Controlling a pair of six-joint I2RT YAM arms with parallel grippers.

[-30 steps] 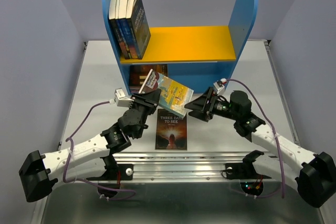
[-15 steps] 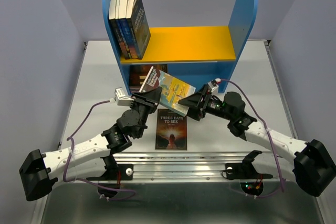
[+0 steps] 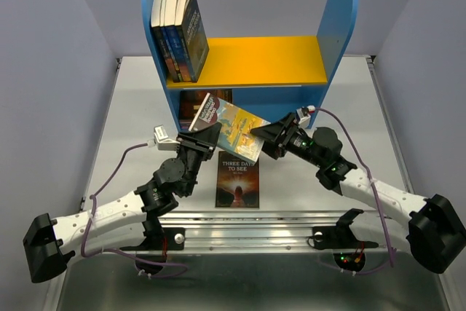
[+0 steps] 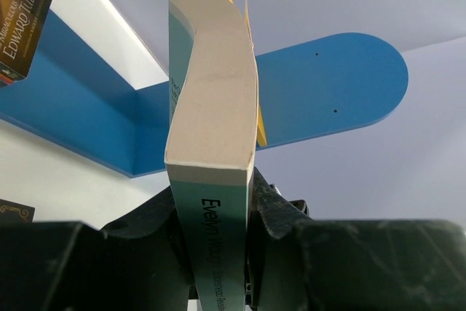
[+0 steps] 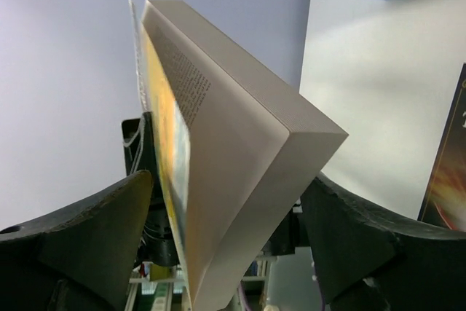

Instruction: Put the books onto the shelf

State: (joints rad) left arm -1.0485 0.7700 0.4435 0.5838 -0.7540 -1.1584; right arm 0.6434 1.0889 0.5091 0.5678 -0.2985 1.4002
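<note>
- Reaching in from the right, the right gripper (image 3: 263, 135) has closed the gap to the yellow-teal book (image 3: 237, 127). Its jaws now straddle the book's free end, wide apart and, as far as the wrist view shows, not yet clamped.
- The left gripper (image 3: 207, 136) is clamped on the book's other end, holding it tilted in the air above the middle of the tabletop (image 3: 131, 107).
- This looks like a handover or regrasp before shelving.
- The shelf (image 3: 336, 27) stands at the far edge. Its yellow upper board (image 3: 269, 56) carries upright books (image 3: 178, 30) against the left panel. The lower compartment (image 3: 269, 100) holds a red-brown book (image 3: 200, 103).
- "Three Days to See" (image 3: 238, 178) lies flat near the near edge, unshelved.
</note>
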